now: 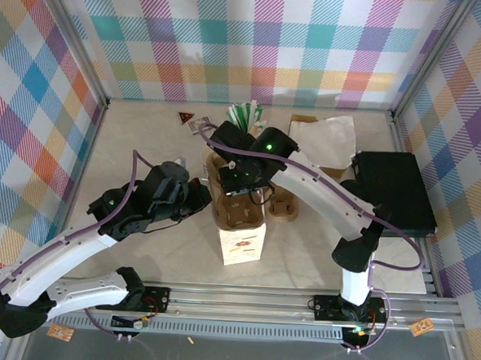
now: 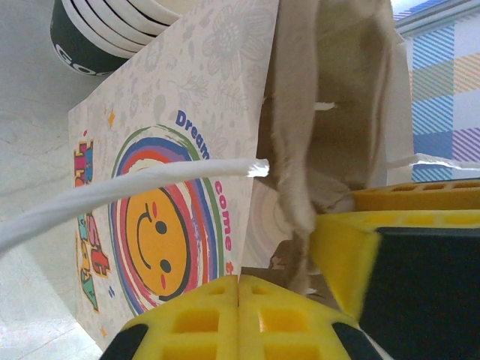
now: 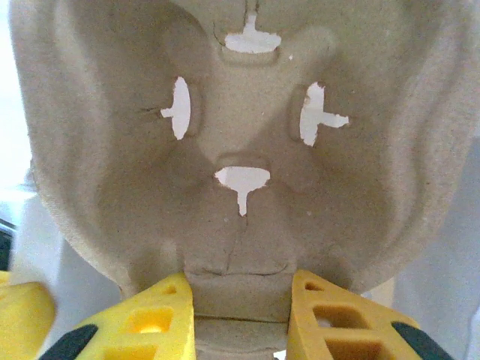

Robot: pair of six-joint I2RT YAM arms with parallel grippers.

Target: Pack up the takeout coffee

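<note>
A tabletop enclosed by checked cloth walls, seen from above, with two robot arms reaching in toward a paper bag [image 1: 243, 244] standing upright in the middle. The bag is white, printed with a rainbow-ringed smiley face, and its mouth is open. A brown moulded-pulp cup carrier [image 1: 237, 206] lies roughly level in the bag's mouth, partly inside it.

The right gripper [image 1: 245, 176] holds this carrier from above. In the right wrist view its yellow fingers [image 3: 161, 319] are closed onto the middle bridge of the carrier [image 3: 240, 120], gripping a narrow strip of pulp between them. The well facing the camera holds nothing, and its cross-shaped slots show white behind.

The left gripper [image 1: 200, 195] is at the bag's left rim. In the left wrist view the left gripper [image 2: 238, 300] is fully shut, pads pressed together; whether bag paper is caught between them cannot be told. Beyond it are the bag's printed side [image 2: 172, 150], a white cord handle [image 2: 127, 191] and the carrier [image 2: 330, 82] inside.

Where the takeout coffee is cannot be told. A pale round shape [image 2: 264, 219] low in the bag is unclear.

A stack of lidless cups [image 2: 112, 26] with dark bands lies near the bag. A second pulp carrier [image 1: 286, 206] lies just right of the bag.
</note>
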